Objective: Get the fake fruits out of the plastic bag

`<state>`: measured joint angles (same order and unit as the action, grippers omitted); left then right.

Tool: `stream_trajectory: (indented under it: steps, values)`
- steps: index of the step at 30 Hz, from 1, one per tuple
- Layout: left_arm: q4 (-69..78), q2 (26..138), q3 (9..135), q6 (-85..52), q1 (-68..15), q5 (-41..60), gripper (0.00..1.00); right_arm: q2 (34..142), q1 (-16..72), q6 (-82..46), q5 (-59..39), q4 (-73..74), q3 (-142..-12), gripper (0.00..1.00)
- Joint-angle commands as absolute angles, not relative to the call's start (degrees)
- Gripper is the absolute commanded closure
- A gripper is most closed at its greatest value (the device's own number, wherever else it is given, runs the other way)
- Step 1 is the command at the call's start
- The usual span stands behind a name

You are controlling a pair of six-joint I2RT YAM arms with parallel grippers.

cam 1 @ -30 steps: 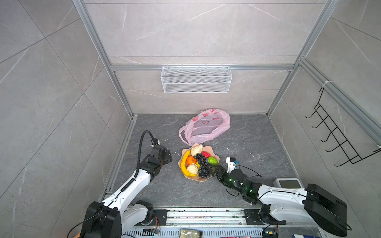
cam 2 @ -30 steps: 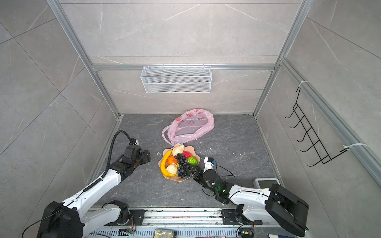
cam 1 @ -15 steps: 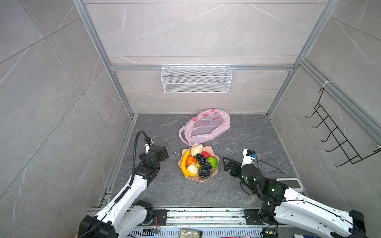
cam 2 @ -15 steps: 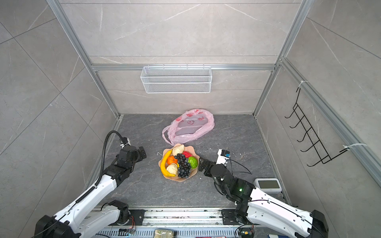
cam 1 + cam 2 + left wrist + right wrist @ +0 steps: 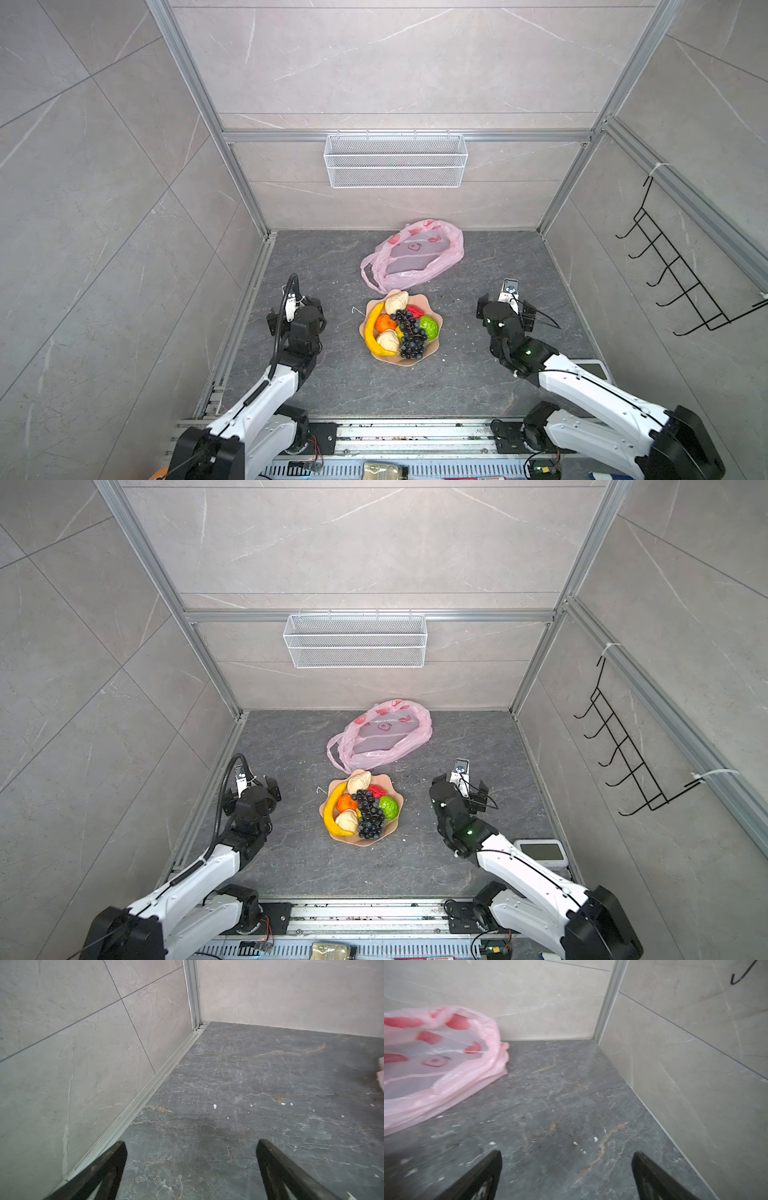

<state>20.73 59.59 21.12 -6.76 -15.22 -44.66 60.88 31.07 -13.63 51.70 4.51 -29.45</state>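
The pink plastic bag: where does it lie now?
In both top views the pink plastic bag lies mid-floor near the back wall, just behind the peach plate of fake fruits.

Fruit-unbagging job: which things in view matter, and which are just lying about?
Job:
fake fruits
plastic bag

Lying about:
peach plate, under the fruits
wire basket on the back wall
black hook rack
small white device
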Motion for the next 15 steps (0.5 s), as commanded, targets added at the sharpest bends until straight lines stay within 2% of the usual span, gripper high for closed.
stream_trajectory:
  steps: [1, 4, 8, 10, 13, 14, 15]
  values:
    - [38.2, 67.2, 21.1, 1.7, -14.0, -40.7, 0.00, 66.5, 26.5, -8.3, 50.0, 16.0, -27.1, 0.00]
    - [45.9, 73.9, 19.2, 6.6, -13.8, -36.2, 0.00, 71.6, 24.2, -4.6, 47.1, 27.0, -23.9, 0.00]
    - [52.0, 79.7, 16.8, 2.9, -7.1, -24.0, 0.00, 77.3, 18.5, -1.3, 39.4, 37.0, -22.0, 0.00]
    - [58.9, 83.9, 15.5, 1.3, -4.1, -20.2, 0.00, 77.7, 15.0, -1.2, 30.1, 42.1, -20.7, 0.00]
    - [56.9, 87.1, 17.7, 1.6, -1.3, -11.8, 0.00, 82.5, 9.8, -0.9, 19.0, 48.4, -20.0, 0.00]
    - [51.5, 85.9, 19.2, 0.5, -0.2, -9.9, 0.00, 85.0, 7.3, -1.6, 13.8, 52.0, -19.8, 0.00]
    - [49.2, 85.6, 20.2, -0.5, 0.8, -9.0, 0.00, 85.4, 4.6, -3.5, 9.7, 49.2, -20.3, 0.00]
